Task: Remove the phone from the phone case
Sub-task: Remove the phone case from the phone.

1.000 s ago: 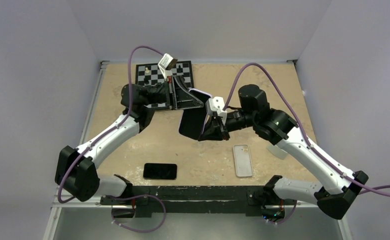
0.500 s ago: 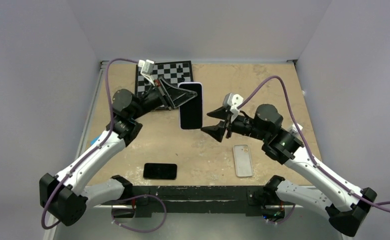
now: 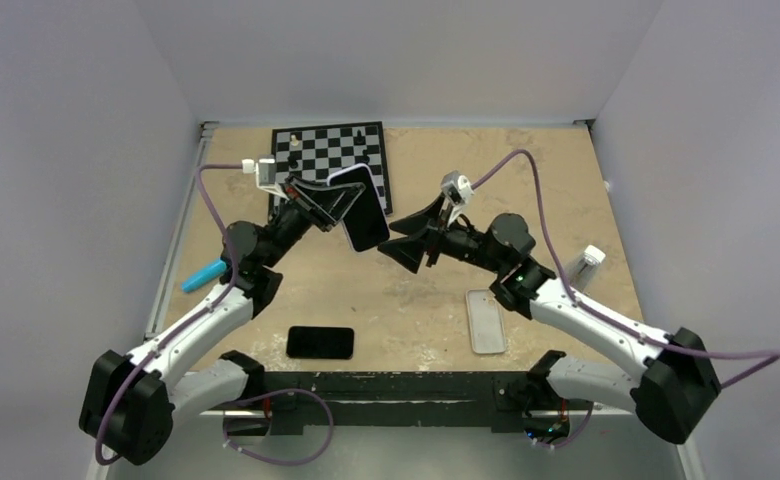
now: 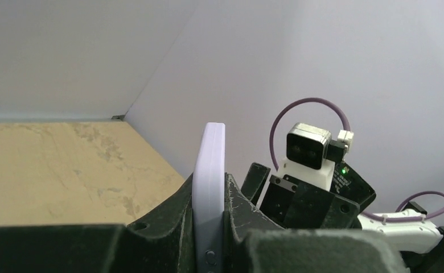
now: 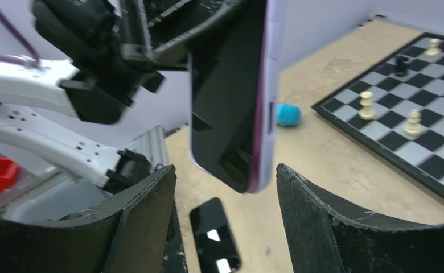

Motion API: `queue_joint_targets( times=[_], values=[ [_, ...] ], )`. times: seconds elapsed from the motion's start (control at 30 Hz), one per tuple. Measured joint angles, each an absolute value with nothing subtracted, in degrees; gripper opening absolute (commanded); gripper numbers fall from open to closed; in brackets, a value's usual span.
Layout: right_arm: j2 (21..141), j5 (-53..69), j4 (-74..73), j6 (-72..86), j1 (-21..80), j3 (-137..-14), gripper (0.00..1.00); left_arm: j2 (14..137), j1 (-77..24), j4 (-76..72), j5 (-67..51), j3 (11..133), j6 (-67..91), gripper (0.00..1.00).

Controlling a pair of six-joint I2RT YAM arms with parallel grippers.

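The left tool was clamped on the phone case, whose lavender edge stood upright between its jaws in its own wrist view; so the phone, not yet out of the case, hung in the air above the bench, just in front of the chessboard. The right tool was spread wide and held nothing; it lay near the phone on the robot's right side and faced it, apart from it as far as the overhead view showed. From the right wrist, the phone's long axis ran up and away from the jaws, its lower short end pointing at the gap between them; the dark screen faced one jaw and the case back the other (the angle was oblique, so this alignment is probably only rough). The right arm was the free one and the nearer; its approach would likely run straight ahead along that axis.
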State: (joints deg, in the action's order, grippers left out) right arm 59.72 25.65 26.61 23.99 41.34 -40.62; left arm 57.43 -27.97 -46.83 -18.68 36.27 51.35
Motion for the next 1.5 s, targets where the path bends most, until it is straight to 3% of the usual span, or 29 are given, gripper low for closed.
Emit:
queue_joint_targets(
  times=[0.2,0.47,0.6,1.17,1.5],
  values=[
    [70.17,27.81,46.65,34.59,41.43,-38.17,0.66,61.04,-23.27,-59.42,-19.31,31.66,57.25,0.00],
    [72.71,27.59,57.19,41.23,43.79,-36.21,0.68,56.07,-22.87,-68.03,-19.25,30.83,58.59,0.00],
    [76.20,27.66,62.46,42.92,45.52,-36.42,0.56,56.82,-21.50,-71.59,-18.81,29.91,60.58,0.00],
    [86.83,29.76,72.86,45.23,48.38,-42.26,0.39,58.33,-19.79,-73.23,-16.21,28.36,66.81,0.00],
    [89.08,30.83,73.01,45.28,48.53,-44.31,0.36,58.39,-19.46,-73.23,-15.86,28.23,67.53,0.00]
  ],
)
